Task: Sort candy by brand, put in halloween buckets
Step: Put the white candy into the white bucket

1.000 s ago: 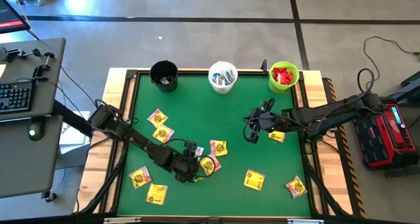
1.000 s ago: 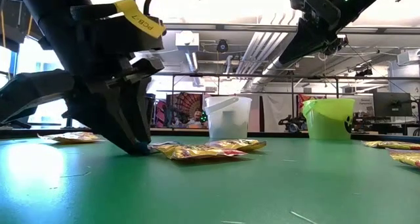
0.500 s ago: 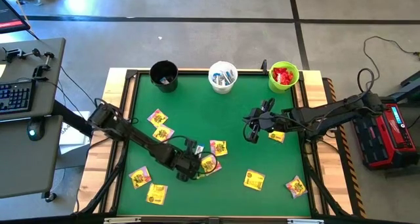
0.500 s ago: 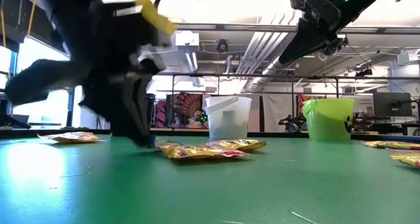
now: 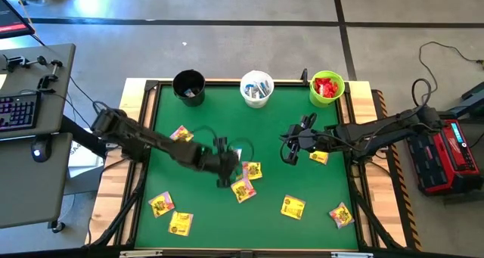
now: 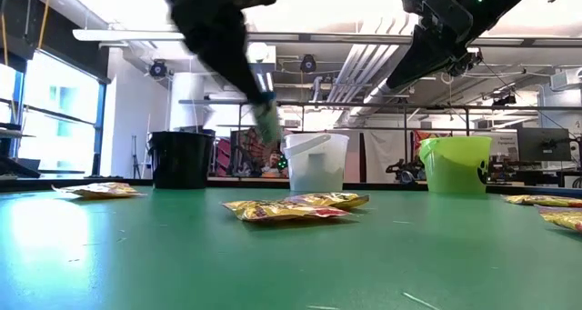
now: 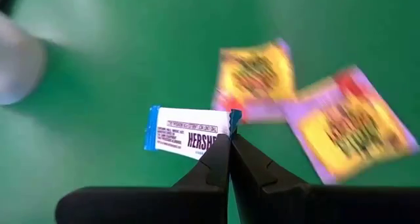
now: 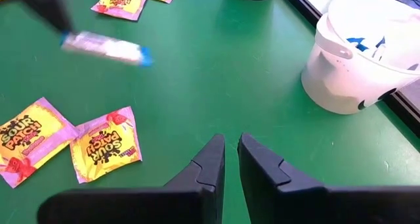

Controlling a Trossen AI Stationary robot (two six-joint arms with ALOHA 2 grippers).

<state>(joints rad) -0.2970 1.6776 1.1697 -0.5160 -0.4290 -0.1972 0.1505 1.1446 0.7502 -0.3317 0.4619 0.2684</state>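
Left end effector [image 6: 266, 119] motion-blurred in low view; black bucket [image 5: 188, 85] contents indiscernible.

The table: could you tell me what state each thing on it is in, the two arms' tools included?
Left tool: shut on the white-and-blue bar, lifted off the table.
Right tool: nearly shut, holding nothing, hanging above the green tabletop.
Black bucket: upright, contents unclear.
White bucket: upright, holds white-and-blue bars.
Green bucket: upright, holds red packets.
Yellow packets: lying flat, scattered, unsorted.
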